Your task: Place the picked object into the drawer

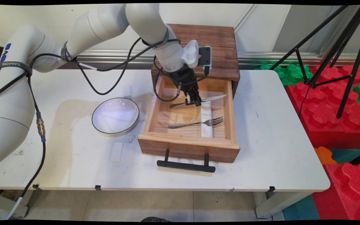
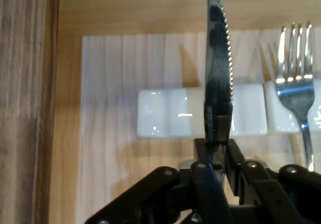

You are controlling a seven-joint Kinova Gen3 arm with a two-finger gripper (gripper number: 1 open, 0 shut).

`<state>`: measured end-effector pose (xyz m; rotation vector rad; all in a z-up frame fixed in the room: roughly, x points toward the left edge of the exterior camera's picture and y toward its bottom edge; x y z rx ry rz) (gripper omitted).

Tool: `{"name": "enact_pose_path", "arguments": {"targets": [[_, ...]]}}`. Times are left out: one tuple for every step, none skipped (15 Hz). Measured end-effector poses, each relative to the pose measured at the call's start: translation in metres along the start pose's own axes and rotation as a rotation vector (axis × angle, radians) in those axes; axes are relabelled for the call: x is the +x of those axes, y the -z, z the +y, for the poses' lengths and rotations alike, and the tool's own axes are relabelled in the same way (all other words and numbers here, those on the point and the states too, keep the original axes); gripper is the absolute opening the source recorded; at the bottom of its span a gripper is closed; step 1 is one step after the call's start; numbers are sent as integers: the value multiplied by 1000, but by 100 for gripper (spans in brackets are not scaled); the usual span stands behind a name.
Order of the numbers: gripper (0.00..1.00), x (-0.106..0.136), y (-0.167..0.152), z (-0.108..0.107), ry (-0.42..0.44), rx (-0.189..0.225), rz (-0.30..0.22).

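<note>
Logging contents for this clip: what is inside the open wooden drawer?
Inside the drawer: a fork lying across a white rest, and a serrated knife gripped by the tool above that rest. The arm hides the drawer's back left corner.

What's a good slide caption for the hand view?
Claw shut on a serrated knife above a white cutlery rest, fork beside it in the wooden drawer.

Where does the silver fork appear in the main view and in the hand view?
Main view: the silver fork lies in the open wooden drawer, nearer its front than the held knife.
Hand view: the fork is at the right edge, tines up.
Shared landmark: the white rectangular rest under both.
</note>
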<state>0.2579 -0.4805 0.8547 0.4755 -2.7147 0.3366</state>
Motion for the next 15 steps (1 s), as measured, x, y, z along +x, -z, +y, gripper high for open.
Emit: {"name": "enact_pose_path", "arguments": {"targets": [[0, -2, -2, -1, 0, -2, -4], [0, -4, -5, -1, -2, -5, -8], [0, -6, -7, -1, -2, -7, -12], [0, -6, -8, -2, -3, -8, -13], [0, -7, -10, -2, -5, -9, -15], [0, -8, -11, -2, -6, -9, -16], [0, -9, -13, -3, -6, -9, -17], [0, -9, -14, -3, -6, -10, -16], [0, -10, -16, -4, -6, -10, -15], [100, -10, -18, -4, -6, -10, -13], [100, -10, -20, -5, -6, -10, -10], [100, -10, -22, -5, -7, -9, -7], [100, -10, -23, -5, -7, -8, -5], [100, -10, -24, -6, -9, -5, -3], [100, -10, -24, -7, -9, -2, -2]]}}
